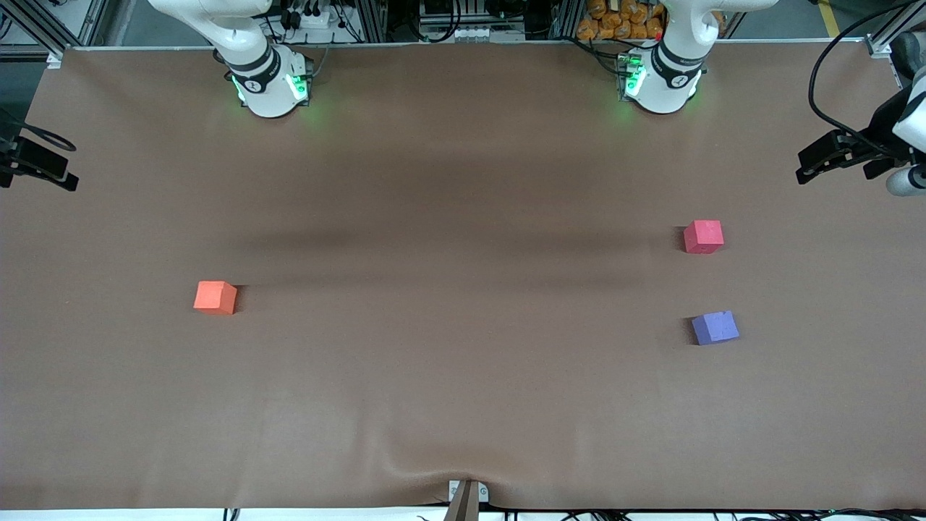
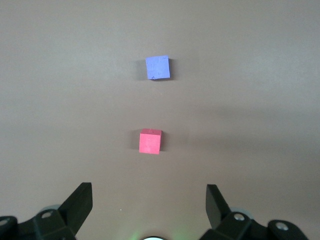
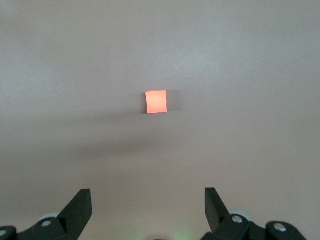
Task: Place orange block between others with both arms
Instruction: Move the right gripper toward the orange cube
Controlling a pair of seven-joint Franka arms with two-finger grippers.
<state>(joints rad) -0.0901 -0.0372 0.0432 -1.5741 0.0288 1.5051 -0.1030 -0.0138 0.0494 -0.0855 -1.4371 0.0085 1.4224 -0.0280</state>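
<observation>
Orange block [image 1: 215, 297] sits alone on the brown table [image 1: 448, 376] toward the right arm's end, well apart from the pink-red block [image 1: 703, 236] and the purple block [image 1: 715, 327], which lie toward the left arm's end with a bare gap between them, the purple one nearer the front camera. Nothing is held yet, so the job looks to be at its very start (the pick-up has not begun). Right gripper [image 3: 147, 207] hangs high over the table with its fingers spread wide and empty, the orange block in its view; left gripper [image 2: 149, 202] likewise hangs open and empty above the pink-red and purple pair. The next move probably calls for the right arm to descend, straddle the orange block squarely and close, then carry it toward the middle for a handover.
</observation>
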